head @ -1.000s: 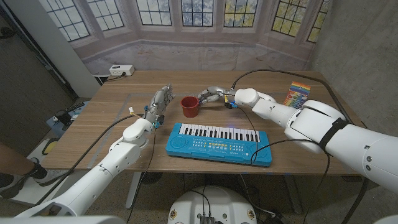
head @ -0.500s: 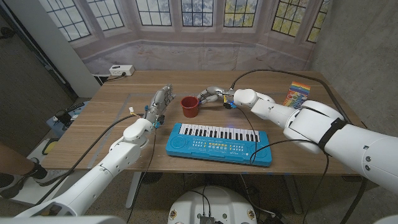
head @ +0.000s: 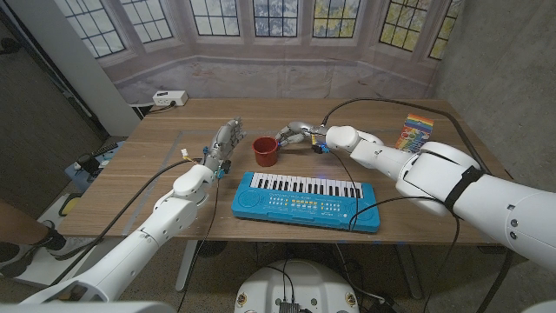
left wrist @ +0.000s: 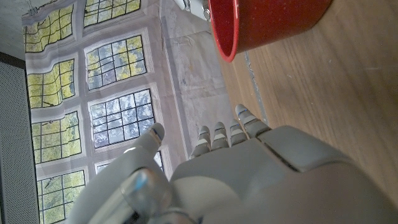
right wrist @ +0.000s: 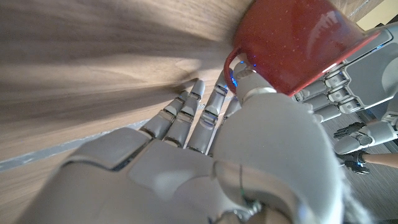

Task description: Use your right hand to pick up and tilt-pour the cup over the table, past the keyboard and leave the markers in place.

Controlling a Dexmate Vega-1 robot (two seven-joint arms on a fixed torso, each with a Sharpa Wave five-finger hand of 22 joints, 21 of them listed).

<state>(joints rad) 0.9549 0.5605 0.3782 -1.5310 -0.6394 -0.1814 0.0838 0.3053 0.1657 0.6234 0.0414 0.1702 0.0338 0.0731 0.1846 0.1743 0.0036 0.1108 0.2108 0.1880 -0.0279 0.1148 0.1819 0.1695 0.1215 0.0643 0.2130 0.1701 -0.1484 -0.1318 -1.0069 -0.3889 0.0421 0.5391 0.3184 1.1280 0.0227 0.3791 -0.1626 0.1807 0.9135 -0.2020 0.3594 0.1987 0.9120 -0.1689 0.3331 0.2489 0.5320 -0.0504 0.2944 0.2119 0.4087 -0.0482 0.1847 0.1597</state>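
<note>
Cup first: the small red speckled cup with a side handle (head: 266,150) stood upright on the wooden table (head: 156,174), just beside the right hand's fingertips and past the far edge of the keyboard. Largest to smallest otherwise. The table carried everything. A blue toy keyboard with white keys (head: 306,201) lay on the near side of both hands, so the right arm did not have to reach over it to get at the cup. The right hand (head: 296,133) sat at the cup's handle side; the right wrist view showed a finger (right wrist: 245,78) at the handle loop (right wrist: 231,70), likely for a handle grip before the tilt, but a closed grasp could not be told. The left hand (head: 224,142) stood on the cup's other side, near but apart, fingers loose and holding nothing, probably just parked. A rainbow-coloured pack of markers (head: 414,130) lay well out beyond the right forearm, clear of the pour path, so easy to leave alone.
</note>
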